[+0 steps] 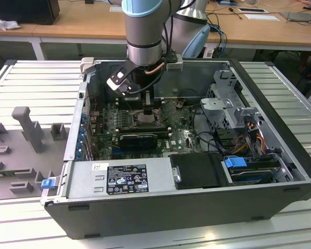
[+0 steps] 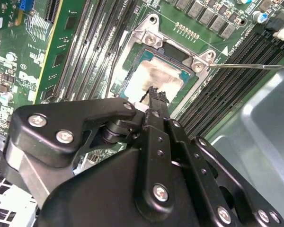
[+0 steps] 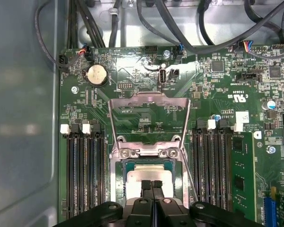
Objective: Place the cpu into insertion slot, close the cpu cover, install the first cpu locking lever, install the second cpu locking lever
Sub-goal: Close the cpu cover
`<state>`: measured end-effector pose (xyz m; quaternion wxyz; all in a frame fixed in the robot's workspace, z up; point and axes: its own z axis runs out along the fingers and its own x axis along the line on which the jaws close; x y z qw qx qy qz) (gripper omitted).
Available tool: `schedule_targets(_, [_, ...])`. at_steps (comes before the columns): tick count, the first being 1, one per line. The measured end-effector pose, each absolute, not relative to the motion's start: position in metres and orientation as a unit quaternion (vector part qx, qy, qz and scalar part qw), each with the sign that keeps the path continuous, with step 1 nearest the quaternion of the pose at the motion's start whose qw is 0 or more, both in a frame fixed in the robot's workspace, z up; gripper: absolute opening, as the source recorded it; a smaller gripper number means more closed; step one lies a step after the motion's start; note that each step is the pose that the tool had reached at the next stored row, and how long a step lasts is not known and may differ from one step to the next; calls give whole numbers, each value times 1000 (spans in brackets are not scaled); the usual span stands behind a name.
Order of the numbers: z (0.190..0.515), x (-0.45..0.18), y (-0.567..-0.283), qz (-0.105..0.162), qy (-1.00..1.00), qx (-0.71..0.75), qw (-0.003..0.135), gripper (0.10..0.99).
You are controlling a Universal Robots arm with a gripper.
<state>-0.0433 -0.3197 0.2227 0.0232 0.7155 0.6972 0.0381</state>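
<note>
The cpu [image 3: 146, 174] lies flat in the insertion slot [image 3: 117, 182], its silver top [image 2: 156, 74] bright in both wrist views. The cpu cover [image 3: 149, 101], a thin metal frame with a large window, stands swung open on its hinge at the far side of the slot. My gripper [image 3: 152, 183] hangs right over the cpu, its two black fingers [image 2: 157, 97] pressed together with nothing between them; whether the tips touch the chip I cannot tell. A thin wire locking lever [image 2: 255, 66] sticks out beside the slot. In the exterior view the gripper [image 1: 146, 110] reaches down inside the open computer case.
Long black memory slots [image 3: 83, 175] flank the insertion slot on both sides. Black cables [image 3: 180, 28] run along the board's far edge. In the case [image 1: 280, 129] sit a power supply [image 1: 119, 179] and a drive cage [image 1: 233, 111]. Grey fixtures [image 1: 28, 127] stand at the exterior view's left.
</note>
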Motion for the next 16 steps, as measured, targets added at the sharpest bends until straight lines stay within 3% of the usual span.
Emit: schedule_targets(16, [228, -43, -320, 38, 697, 716, 23, 106])
